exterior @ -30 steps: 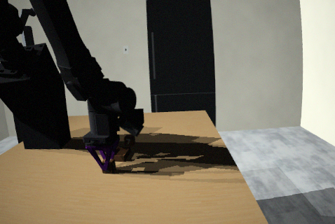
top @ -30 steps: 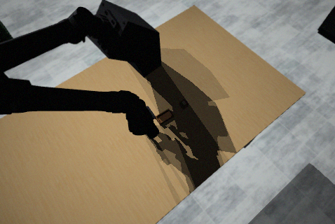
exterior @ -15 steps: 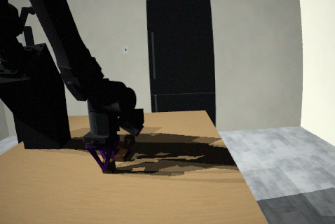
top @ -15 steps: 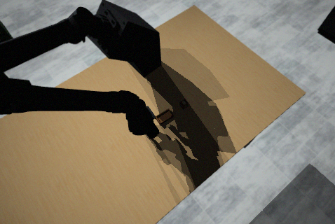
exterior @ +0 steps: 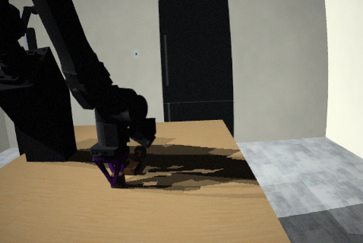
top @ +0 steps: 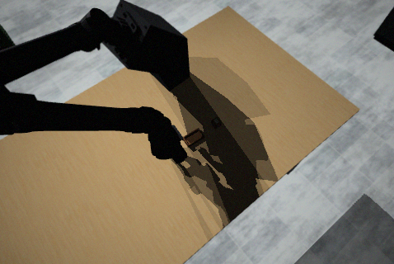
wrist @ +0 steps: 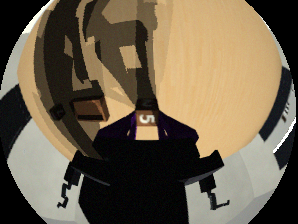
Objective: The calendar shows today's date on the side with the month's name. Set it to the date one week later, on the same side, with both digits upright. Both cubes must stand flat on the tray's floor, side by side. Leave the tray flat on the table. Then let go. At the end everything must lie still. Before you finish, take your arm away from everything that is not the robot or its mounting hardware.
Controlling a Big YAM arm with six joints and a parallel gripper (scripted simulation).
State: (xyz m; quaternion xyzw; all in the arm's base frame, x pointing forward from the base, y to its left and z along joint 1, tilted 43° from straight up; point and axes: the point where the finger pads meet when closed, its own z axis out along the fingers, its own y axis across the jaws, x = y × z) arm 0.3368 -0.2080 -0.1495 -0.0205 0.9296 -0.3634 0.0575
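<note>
- The tool (top: 180, 157) (exterior: 118, 181) (wrist: 147, 113) is clenching a small brown cube (exterior: 119, 182) (wrist: 147, 118) between its purple fingers (exterior: 105, 171), with a pale 5 showing in the wrist view.
- The held cube is sitting at the fingertips, low over the counter (top: 89, 186) (exterior: 139, 216) (wrist: 215, 75); whether it is touching the surface, I can't tell.
- The brown tray (top: 194, 137) (exterior: 131, 168) (wrist: 90, 109) is lying near the tool, apart from the held cube, and is showing to the tool's left in the wrist view.
- The second cube (top: 216, 122) (exterior: 140, 152) (wrist: 58, 112) is resting outside the tray, farther from the tool and beyond the tray; its front is showing a faint mark resembling a 7 in the exterior view.
- Neither cube is standing inside the tray, so the new date isn't showing there.
- The black arm (top: 89, 117) (exterior: 78, 68) is reaching above the counter and bending down into the tool.
- A big dark block (top: 163, 54) (exterior: 45, 125) is standing well apart from the tool, on the tray's side.
- Broad shadows are falling across the counter around the tool, covering the second cube and making its details hard to read.
</note>
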